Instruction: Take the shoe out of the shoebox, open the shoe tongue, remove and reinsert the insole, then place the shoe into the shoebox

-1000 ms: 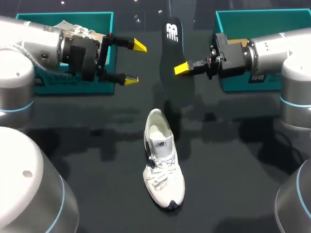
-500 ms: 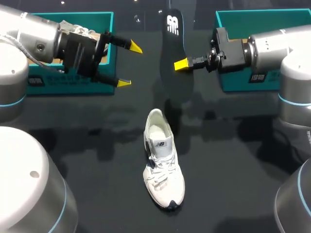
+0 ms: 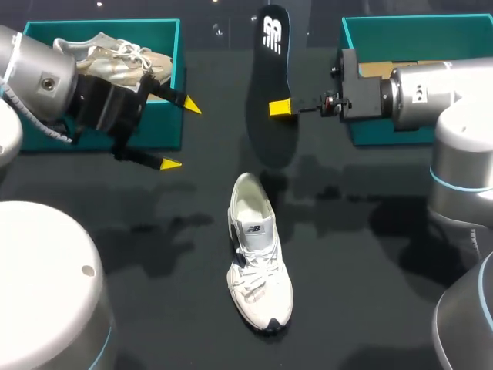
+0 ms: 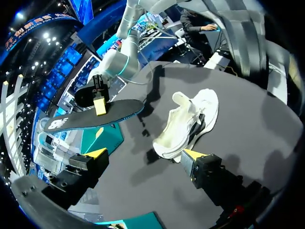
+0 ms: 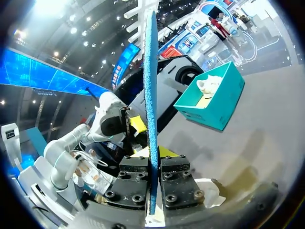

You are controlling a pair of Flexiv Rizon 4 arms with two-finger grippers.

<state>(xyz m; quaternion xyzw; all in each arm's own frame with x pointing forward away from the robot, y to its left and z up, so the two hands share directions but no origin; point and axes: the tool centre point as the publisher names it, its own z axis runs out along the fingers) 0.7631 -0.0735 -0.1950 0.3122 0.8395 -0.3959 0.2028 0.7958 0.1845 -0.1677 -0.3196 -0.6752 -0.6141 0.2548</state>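
We hold the insole (image 3: 269, 85) in the right tool (image 3: 280, 107), which is closed on it from two sides. In the right wrist view the insole (image 5: 151, 95) stands edge-on between the two fingers of that tool (image 5: 153, 153) and extends well ahead of them, its edge showing blue. The insole hangs in the air above the bench (image 3: 370, 254), clear of the surface, beyond the heel of the shoe and between the two shoeboxes, with its dark face and white marking toward the head view. The shoe (image 3: 259, 262) is white and rests on its sole near the middle of the bench, outside both boxes, with the toe toward us and the heel opening toward the insole. Its laces lie loose over the forefoot, and the inside shows pale. The left tool (image 3: 181, 135) is wide open and holds nothing. It hovers above the bench just beside the front wall of the left shoebox (image 3: 166, 31), well apart from the shoe. In the left wrist view the two yellow tips of this tool (image 4: 145, 155) stand far apart, with the shoe (image 4: 188, 121) lying on its sole ahead of them and the insole (image 4: 90, 117) higher up, gripped by the right tool (image 4: 100, 106). A second shoe (image 3: 115, 58) lies inside the left shoebox. The right shoebox (image 3: 431, 27) sits at the far right of the bench, partly behind the right arm.
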